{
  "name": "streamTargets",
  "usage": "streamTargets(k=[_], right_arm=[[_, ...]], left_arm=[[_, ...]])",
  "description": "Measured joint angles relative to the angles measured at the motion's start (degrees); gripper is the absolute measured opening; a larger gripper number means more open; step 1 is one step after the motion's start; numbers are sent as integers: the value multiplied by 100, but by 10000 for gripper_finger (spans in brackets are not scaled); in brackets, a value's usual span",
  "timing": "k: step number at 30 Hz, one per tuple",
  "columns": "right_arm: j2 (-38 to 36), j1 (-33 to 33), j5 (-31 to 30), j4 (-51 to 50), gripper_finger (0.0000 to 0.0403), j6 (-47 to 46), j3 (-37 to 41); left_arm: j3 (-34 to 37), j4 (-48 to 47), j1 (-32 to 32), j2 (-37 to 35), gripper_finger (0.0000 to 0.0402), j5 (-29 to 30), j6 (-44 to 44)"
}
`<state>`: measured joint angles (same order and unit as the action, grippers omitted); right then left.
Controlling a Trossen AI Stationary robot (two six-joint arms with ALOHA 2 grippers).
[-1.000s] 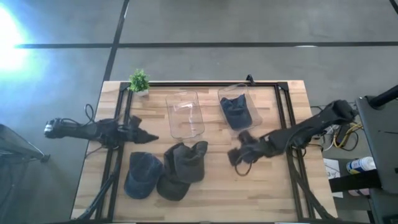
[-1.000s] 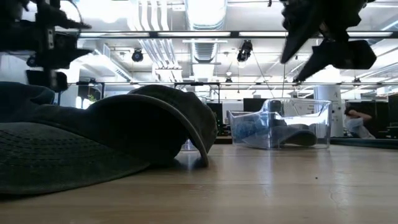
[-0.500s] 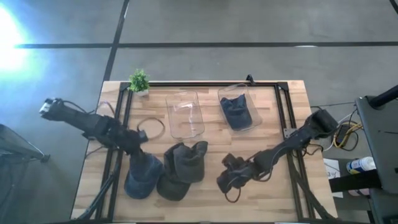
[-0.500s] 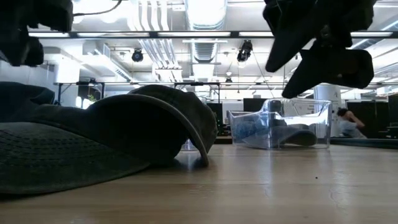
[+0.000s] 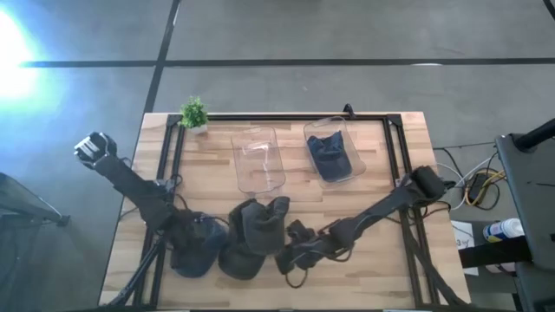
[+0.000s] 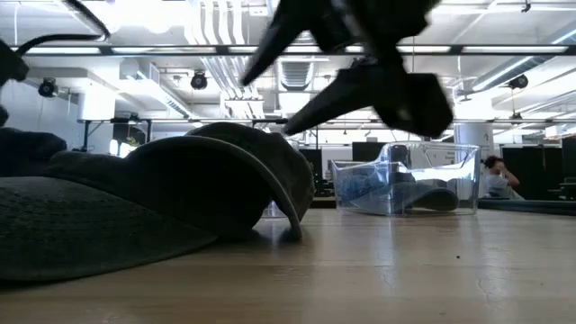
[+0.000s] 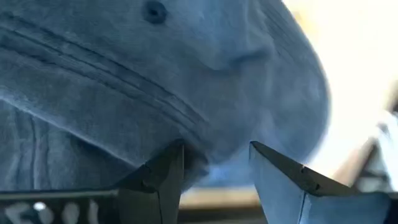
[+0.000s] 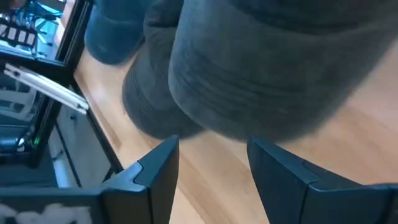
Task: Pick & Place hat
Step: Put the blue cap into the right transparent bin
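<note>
A blue cap (image 5: 206,251) lies on the table near its near-left corner. Beside it lie dark grey caps (image 5: 258,225), crowns up, seen close in the low view (image 6: 207,171). Another blue cap (image 5: 329,156) sits inside the right clear bin. My left gripper (image 5: 186,246) is open and low at the blue cap's left side. In its wrist view the cap (image 7: 155,81) fills the space just ahead of the gripper (image 7: 214,155). My right gripper (image 5: 286,255) is open just right of the grey caps. Its wrist view shows a grey cap (image 8: 267,68) ahead of the gripper (image 8: 211,149). My left gripper has its open fingers (image 7: 171,162) at the blue cap's lower edge (image 7: 199,149), coming from the table's left and slanting down. I cannot tell whether they touch the cloth. The cap lies flat on the table.
An empty clear bin (image 5: 257,160) and the filled clear bin (image 5: 347,139) stand at the far middle. A small potted plant (image 5: 193,113) is at the far-left corner. A black frame rail (image 5: 286,117) runs around the table. Bare wood lies at the near right.
My left gripper has swung from the table's left middle toward the near edge and down to the blue cap. My right gripper has travelled from the right middle leftward and toward the near edge, descending beside the grey caps. The caps have kept still.
</note>
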<state>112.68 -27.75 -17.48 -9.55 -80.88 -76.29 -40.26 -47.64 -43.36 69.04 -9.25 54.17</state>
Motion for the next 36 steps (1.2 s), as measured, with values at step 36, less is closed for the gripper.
streamTargets(k=[36], right_arm=[[467, -139, 79, -2392, 185, -1364, -1574]], left_arm=[[-515, 461, -263, 46, 176, 1831, 481]])
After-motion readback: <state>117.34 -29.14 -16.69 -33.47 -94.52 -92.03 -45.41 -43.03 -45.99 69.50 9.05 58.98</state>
